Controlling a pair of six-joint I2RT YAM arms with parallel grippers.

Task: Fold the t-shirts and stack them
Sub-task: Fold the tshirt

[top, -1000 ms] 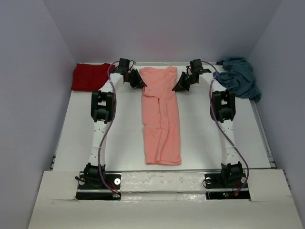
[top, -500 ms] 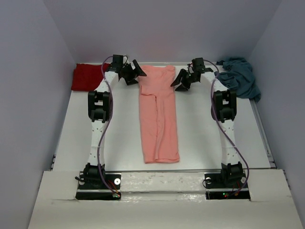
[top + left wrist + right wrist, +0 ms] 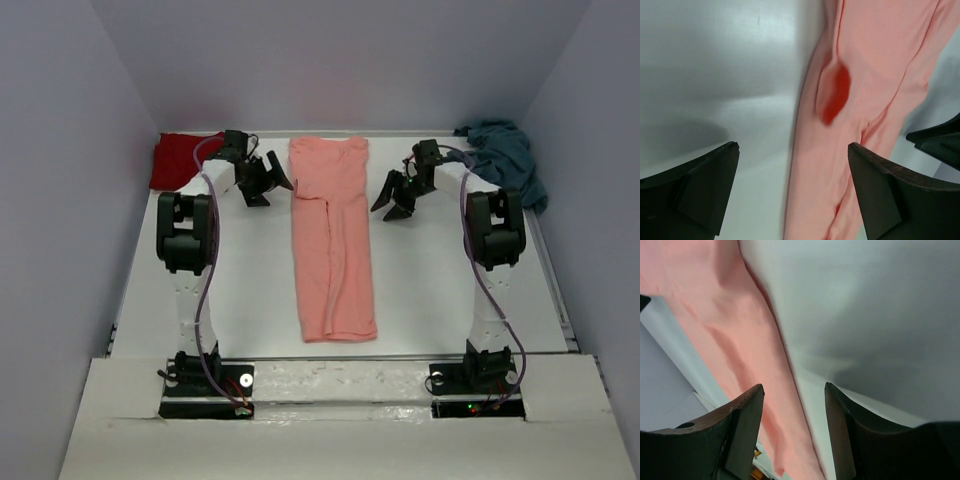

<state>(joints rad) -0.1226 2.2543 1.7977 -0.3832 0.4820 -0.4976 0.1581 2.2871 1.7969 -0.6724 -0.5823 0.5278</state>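
Note:
The salmon-pink t-shirt (image 3: 331, 240) lies folded into a long narrow strip down the middle of the table. My left gripper (image 3: 268, 186) hovers open just left of its far end, holding nothing. My right gripper (image 3: 393, 204) hovers open just right of it, also holding nothing. In the left wrist view the pink cloth (image 3: 875, 75) runs past the open gripper (image 3: 794, 147), with a darker red patch (image 3: 835, 95) on it. In the right wrist view the pink cloth (image 3: 725, 325) lies to the left of the open gripper (image 3: 794, 386). The dark red t-shirt (image 3: 182, 160) sits at the back left. The teal-blue t-shirt (image 3: 505, 162) is crumpled at the back right.
The white table (image 3: 240, 290) is walled in by pale panels on three sides. Both arm bases stand on a plate at its near edge (image 3: 340, 380). The teal shirt hangs over the table's right edge.
Both grippers went from shut at the pink shirt's far corners to open. They let the cloth go and drew outward, the left to the left, the right to the right and nearer.

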